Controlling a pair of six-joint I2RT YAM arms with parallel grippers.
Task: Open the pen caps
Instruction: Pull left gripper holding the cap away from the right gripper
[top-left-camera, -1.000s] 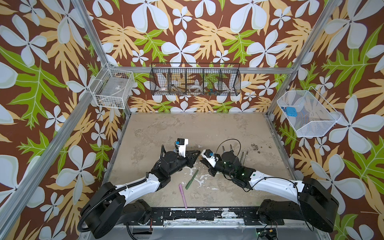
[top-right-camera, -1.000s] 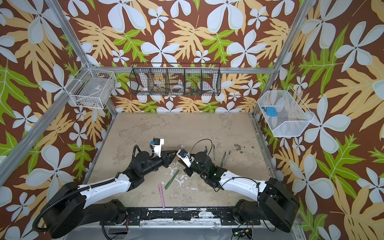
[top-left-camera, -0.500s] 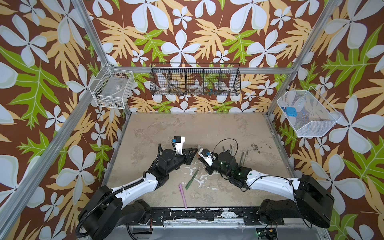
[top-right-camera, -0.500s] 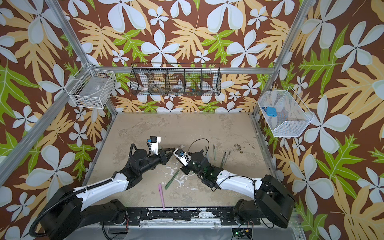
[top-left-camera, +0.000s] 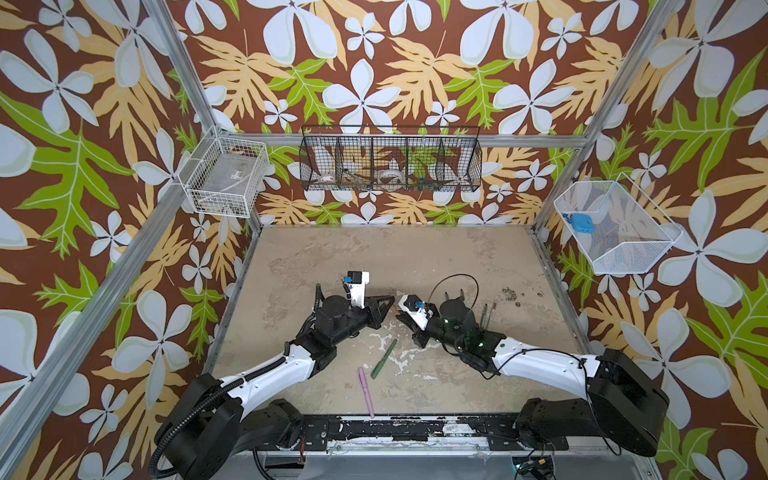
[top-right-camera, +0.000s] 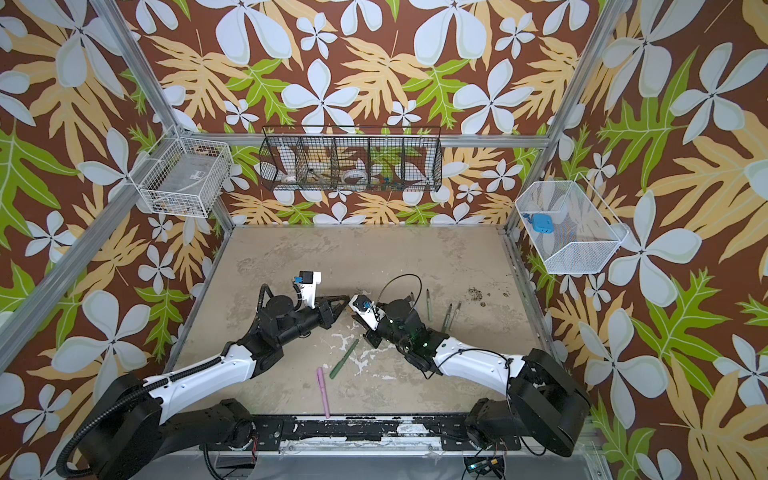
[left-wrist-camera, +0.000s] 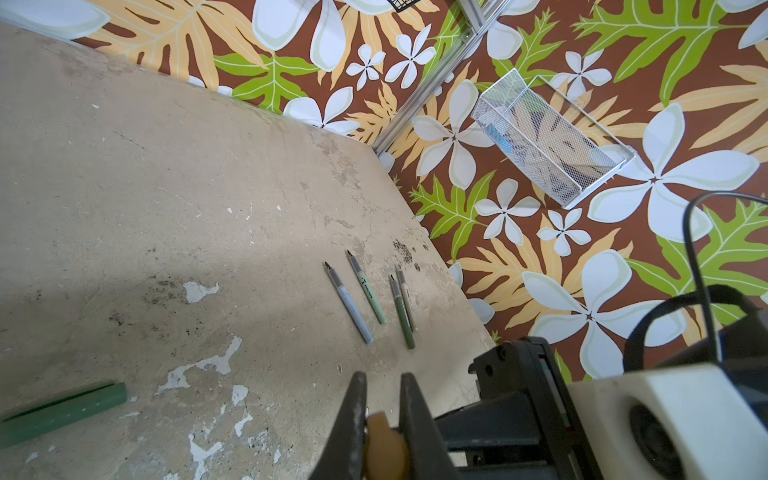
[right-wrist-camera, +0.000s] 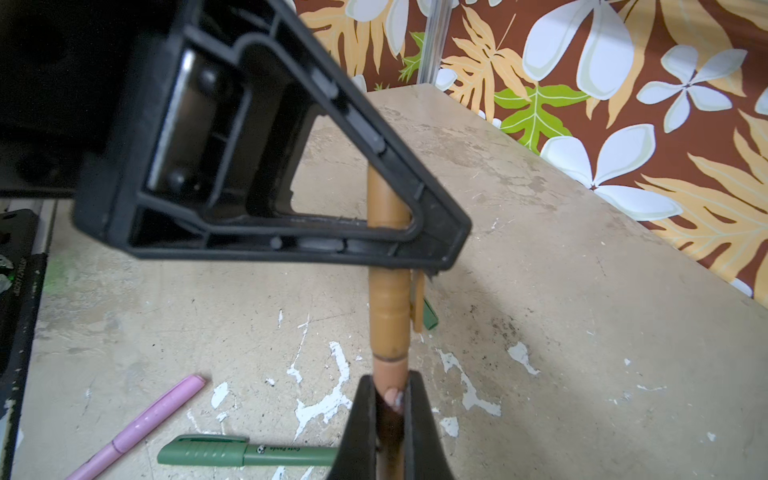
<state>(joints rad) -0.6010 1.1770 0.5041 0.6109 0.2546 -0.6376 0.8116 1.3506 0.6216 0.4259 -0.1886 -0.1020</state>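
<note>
A brown pen (right-wrist-camera: 387, 316) is held off the table between both grippers. In the right wrist view its clipped brown pen cap (right-wrist-camera: 390, 299) is still seated on the body and runs up into my left gripper (right-wrist-camera: 399, 237), which is shut on it. My right gripper (right-wrist-camera: 388, 395) is shut on the pen's body below the seam. In the left wrist view the cap's end (left-wrist-camera: 384, 440) shows between the jaws of my left gripper (left-wrist-camera: 383, 390). In both top views my left gripper (top-left-camera: 390, 302) (top-right-camera: 344, 302) and my right gripper (top-left-camera: 402, 319) (top-right-camera: 356, 318) meet tip to tip at mid-table.
A capped green pen (top-left-camera: 384, 358) (top-right-camera: 344, 358) (right-wrist-camera: 245, 451) and a capped pink pen (top-left-camera: 365, 390) (top-right-camera: 323, 390) (right-wrist-camera: 137, 424) lie near the front. Several uncapped pen bodies (left-wrist-camera: 368, 293) (top-right-camera: 448, 318) lie to the right. Wire baskets (top-left-camera: 390, 164) hang on the walls.
Both grippers, still joined on the brown pen, have shifted slightly away from the table's front edge. Both have stayed shut.
</note>
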